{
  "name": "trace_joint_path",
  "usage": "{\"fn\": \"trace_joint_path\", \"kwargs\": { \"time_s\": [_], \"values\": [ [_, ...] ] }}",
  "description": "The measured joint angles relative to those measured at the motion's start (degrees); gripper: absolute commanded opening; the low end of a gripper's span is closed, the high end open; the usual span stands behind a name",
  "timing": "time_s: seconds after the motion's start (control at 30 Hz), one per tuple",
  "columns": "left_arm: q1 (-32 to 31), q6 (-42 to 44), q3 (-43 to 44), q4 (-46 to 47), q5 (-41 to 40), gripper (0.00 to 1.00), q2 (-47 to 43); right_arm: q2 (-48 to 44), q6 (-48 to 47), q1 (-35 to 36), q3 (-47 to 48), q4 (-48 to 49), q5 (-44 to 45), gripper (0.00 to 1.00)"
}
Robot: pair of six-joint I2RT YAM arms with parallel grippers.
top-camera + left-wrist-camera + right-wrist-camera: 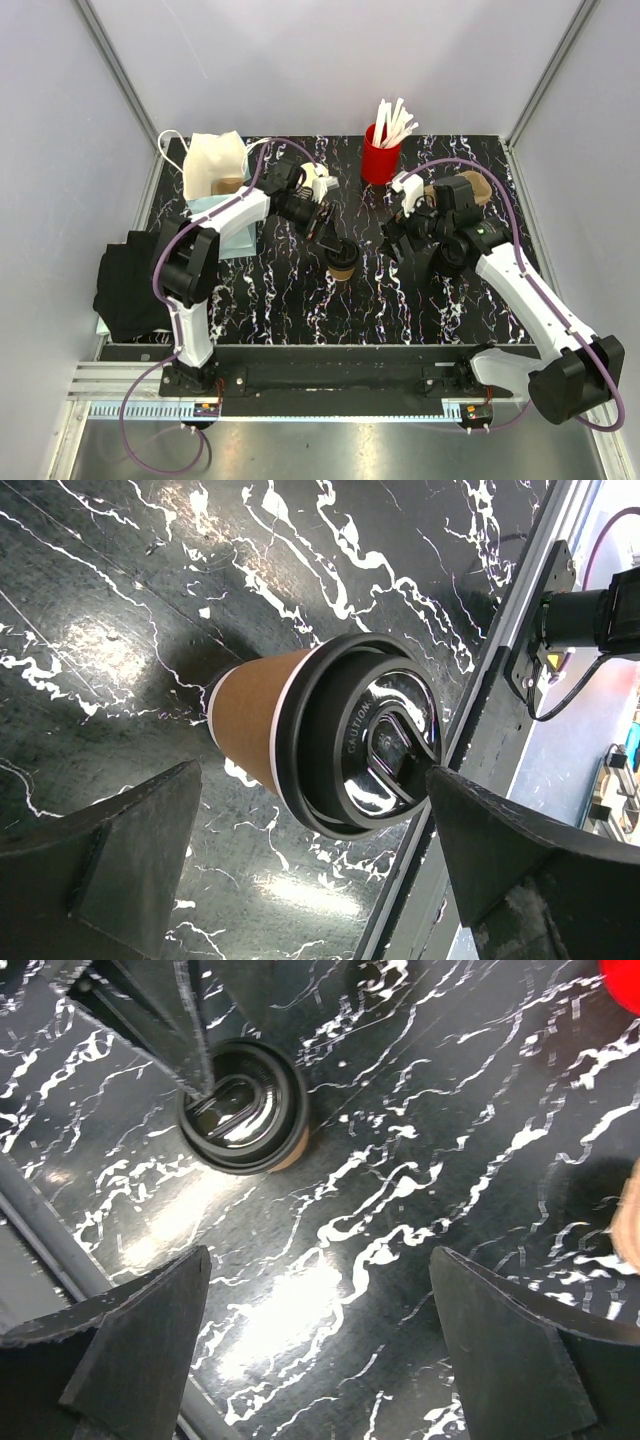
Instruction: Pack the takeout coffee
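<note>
Spread wide and gripping nothing, the left gripper point(312, 815) hangs low over the middle of the table. Its two dark fingers point(130, 850) stand on either side of the coffee, and one sits right by the lid's rim; whether it touches I cannot tell. The right gripper point(320, 1330) is just as wide apart and also holds nothing. It hovers over the marbled surface just to the right of the cup.

Under both lies the black tabletop with white marble veining point(290, 300). A crumpled black cloth point(125, 285) hangs over its left edge, and a cream-coloured bag with a loop handle point(215, 160) stands at the back left. A red cup of white sticks point(380, 155) stands at the back centre, and a brown cardboard cup carrier peeks out behind the right arm.

Near the table's centre stands the small brown kraft-paper cup point(255, 715), upright. The round black plastic lid point(370, 735) sits on top of it, glossy, with "CAUTION" embossed on it.
</note>
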Motion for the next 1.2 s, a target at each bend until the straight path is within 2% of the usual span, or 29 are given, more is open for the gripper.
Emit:
{"fn": "trace_joint_path", "kwargs": {
  "time_s": [0.2, 0.43, 0.5, 0.77, 1.03, 1.1, 1.2],
  "values": [
    [0.0, -0.1, 0.0, 0.3, 0.8, 0.97, 2.2, 2.1, 1.6, 0.0, -1.1, 0.1, -2.9, 0.91],
    [0.0, -0.7, 0.0, 0.6, 3.0, 0.79, 4.2, 4.2, 2.8, 0.0, -2.8, 1.0, -5.8, 0.86],
    [0.0, -1.0, 0.0, 0.8, 4.1, 0.7, 4.6, 4.4, 3.3, 0.0, -3.0, 1.7, -6.6, 0.85],
    [0.2, -2.0, 0.1, 1.9, 8.7, 0.56, 6.3, 8.0, 5.5, 0.0, -3.6, 4.9, -8.3, 0.78],
    [0.2, -3.5, 0.1, 4.0, 10.9, 0.49, 7.3, 14.1, 8.0, -0.4, -3.7, 8.3, -9.8, 0.63],
    [0.2, -4.3, 0.1, 4.5, 11.1, 0.47, 7.5, 15.5, 8.6, -0.9, -3.6, 9.1, -11.1, 0.56],
    [0.2, -5.6, 0.1, 5.8, 11.3, 0.47, 7.7, 18.2, 9.8, -2.4, -3.5, 10.2, -13.8, 0.51]
  ]
}}
